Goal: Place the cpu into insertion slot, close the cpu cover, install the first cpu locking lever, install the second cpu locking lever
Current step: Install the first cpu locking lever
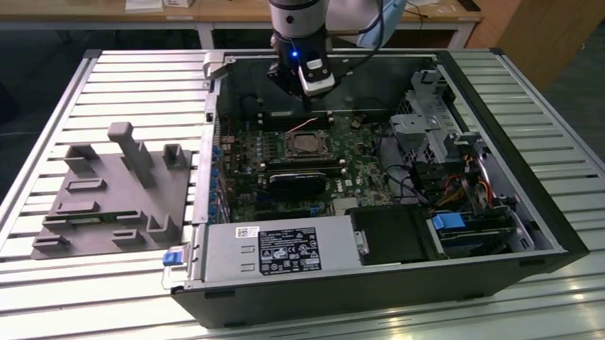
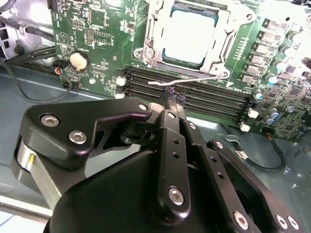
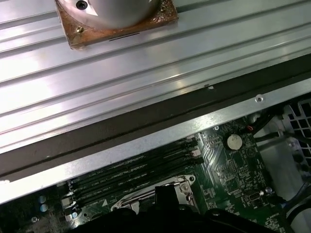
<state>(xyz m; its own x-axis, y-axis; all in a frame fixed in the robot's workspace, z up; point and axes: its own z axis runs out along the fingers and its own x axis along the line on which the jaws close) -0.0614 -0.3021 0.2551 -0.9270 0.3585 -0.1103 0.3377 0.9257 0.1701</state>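
seeing my one gripper with fingers pressed together, tips at one thin wire lever above four memory slots. beyond, one cpu sits in the insertion slot, one cpu cover lying flat around it.

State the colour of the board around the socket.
Green; the board shows best in the second wrist view.

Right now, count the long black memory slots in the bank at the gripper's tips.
4. The memory slots lie side by side in one of the two banks beside the cpu cover; the gripper hides part of them.
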